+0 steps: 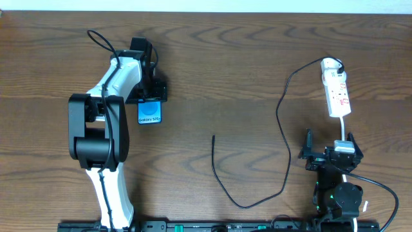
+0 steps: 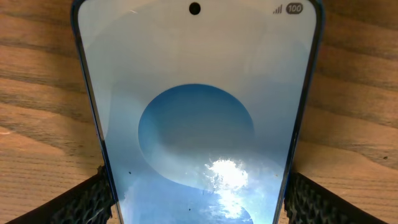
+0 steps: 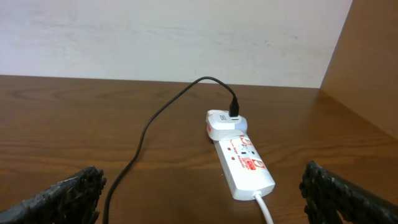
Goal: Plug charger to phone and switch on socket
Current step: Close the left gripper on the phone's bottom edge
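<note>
The phone [image 1: 149, 114] lies on the table, its blue screen filling the left wrist view [image 2: 196, 124]. My left gripper [image 1: 147, 98] has a finger beside each long edge of the phone and is closing on it [image 2: 198, 208]. The charger [image 1: 283, 129] is a thin black cable that runs from a white adapter on the socket, loops down the table and ends in a free plug tip [image 1: 214, 137] in the middle. The socket [image 1: 337, 93] is a white strip with red markings at the right. My right gripper [image 1: 329, 147] is open and empty, just short of the socket [image 3: 245, 165].
The socket's thick white cord [image 1: 344, 125] runs from the strip's near end down under my right arm, and shows in the right wrist view [image 3: 264, 208]. A wooden side wall [image 3: 367, 68] stands to the right of the socket.
</note>
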`<control>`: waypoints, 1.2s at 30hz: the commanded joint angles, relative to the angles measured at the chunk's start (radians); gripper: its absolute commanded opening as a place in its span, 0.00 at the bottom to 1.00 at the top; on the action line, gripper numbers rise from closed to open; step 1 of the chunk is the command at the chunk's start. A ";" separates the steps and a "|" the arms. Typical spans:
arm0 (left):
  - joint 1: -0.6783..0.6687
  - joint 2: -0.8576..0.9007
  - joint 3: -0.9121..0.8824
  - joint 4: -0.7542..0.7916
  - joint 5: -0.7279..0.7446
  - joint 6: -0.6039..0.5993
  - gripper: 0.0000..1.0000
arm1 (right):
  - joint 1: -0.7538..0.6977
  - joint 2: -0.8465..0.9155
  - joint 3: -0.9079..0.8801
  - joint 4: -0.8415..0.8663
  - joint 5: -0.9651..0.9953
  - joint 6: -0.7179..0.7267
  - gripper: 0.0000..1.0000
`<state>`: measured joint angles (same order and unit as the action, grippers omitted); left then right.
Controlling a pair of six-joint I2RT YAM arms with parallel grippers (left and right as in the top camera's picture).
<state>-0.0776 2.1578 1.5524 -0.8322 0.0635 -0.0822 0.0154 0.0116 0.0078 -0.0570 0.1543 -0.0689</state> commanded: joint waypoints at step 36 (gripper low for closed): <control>0.003 0.008 -0.031 -0.011 -0.004 -0.008 0.73 | 0.005 -0.006 -0.002 -0.002 0.011 0.012 0.99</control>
<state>-0.0776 2.1563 1.5524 -0.8341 0.0643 -0.0822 0.0154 0.0116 0.0078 -0.0570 0.1543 -0.0689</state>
